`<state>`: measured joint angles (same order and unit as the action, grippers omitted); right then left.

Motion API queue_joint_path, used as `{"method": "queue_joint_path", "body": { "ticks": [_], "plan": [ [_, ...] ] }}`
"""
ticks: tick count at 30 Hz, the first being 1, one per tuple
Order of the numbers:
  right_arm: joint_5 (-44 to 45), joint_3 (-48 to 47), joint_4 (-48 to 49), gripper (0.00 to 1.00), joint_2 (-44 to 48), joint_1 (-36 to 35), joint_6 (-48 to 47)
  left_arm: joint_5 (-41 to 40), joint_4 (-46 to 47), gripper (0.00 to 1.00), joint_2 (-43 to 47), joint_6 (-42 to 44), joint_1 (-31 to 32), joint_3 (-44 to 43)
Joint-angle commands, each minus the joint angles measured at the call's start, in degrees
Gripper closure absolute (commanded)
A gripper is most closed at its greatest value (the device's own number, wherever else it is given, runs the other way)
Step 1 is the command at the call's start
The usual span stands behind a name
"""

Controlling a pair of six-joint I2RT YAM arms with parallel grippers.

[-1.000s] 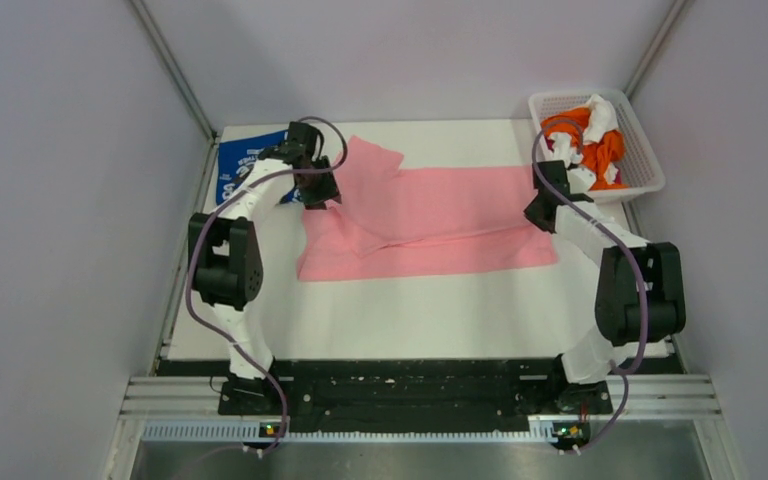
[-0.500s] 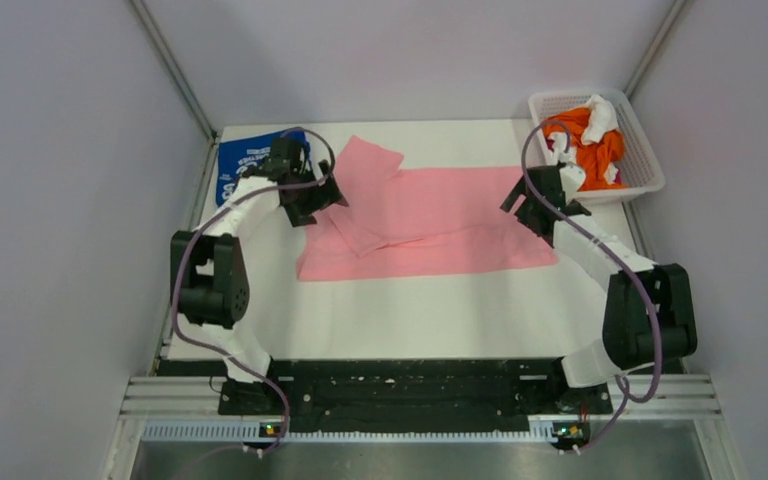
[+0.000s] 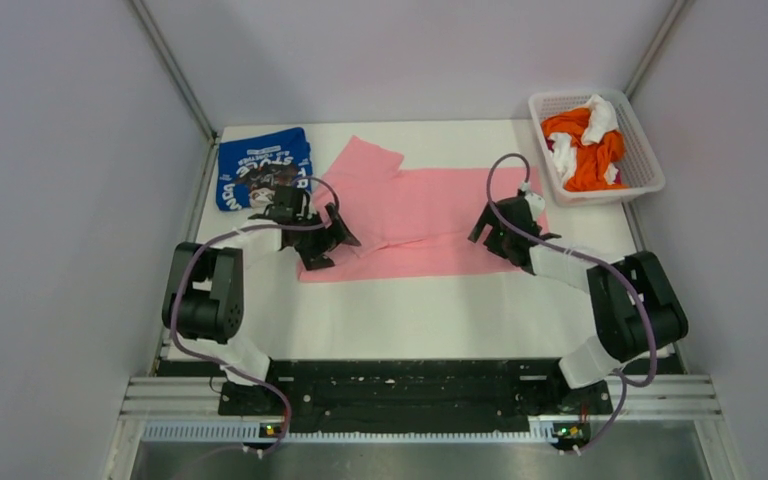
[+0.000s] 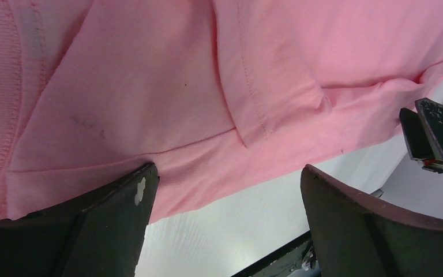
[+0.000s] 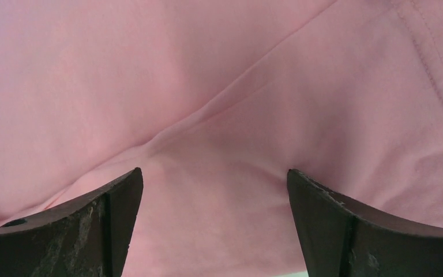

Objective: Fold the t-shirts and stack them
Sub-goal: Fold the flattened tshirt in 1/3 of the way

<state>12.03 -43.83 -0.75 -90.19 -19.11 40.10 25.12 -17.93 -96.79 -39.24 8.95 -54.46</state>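
Folded blue t-shirt (image 3: 260,168) far left, white lettering reading "STYLE". Pink t-shirt (image 3: 430,215) spread centre; left gripper (image 3: 334,245) and right gripper (image 3: 488,238) released, empty, over its ends.

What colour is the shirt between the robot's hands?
Light pink t-shirt, plain; clearest in the top view.

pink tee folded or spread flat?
Partly folded: pink t-shirt lies as a long strip, layers doubled over, sleeve sticking out far left.
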Motion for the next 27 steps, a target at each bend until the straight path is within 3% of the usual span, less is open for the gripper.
{"method": "queue_joint_path", "body": {
  "ticks": [1, 9, 13, 17, 21, 27],
  "plan": [
    [0.45, 8.60, -0.13, 0.06, 4.95, -1.07, 5.02, -5.24, 0.54, 0.01, 1.41, 0.95, -0.07, 6.97],
    [0.12, 19.60, -12.62, 0.06, 22.22, -8.21, 8.00, -16.46, -7.43, 0.01, 18.44, -1.73, -0.01, 20.94],
    [1.96, 19.09, -20.27, 0.06, 30.19, -16.49, 9.45, -15.40, -11.22, 0.01, 29.96, -3.03, 0.09, 26.70],
    [0.66, 17.43, -20.60, 0.06, 34.24, -18.30, 7.74, -13.62, -14.61, 0.01, 39.14, -2.69, 0.28, 26.30],
    [0.97, 15.44, -17.71, 0.05, 34.46, -18.28, 3.77, -9.14, -12.97, 0.01, 42.14, -2.07, 0.36, 23.16],
    [1.55, 14.00, -15.67, 0.05, 32.49, -18.36, 0.96, -5.31, -5.73, 0.01, 36.40, -3.16, 1.09, 20.04]
  ]
}}
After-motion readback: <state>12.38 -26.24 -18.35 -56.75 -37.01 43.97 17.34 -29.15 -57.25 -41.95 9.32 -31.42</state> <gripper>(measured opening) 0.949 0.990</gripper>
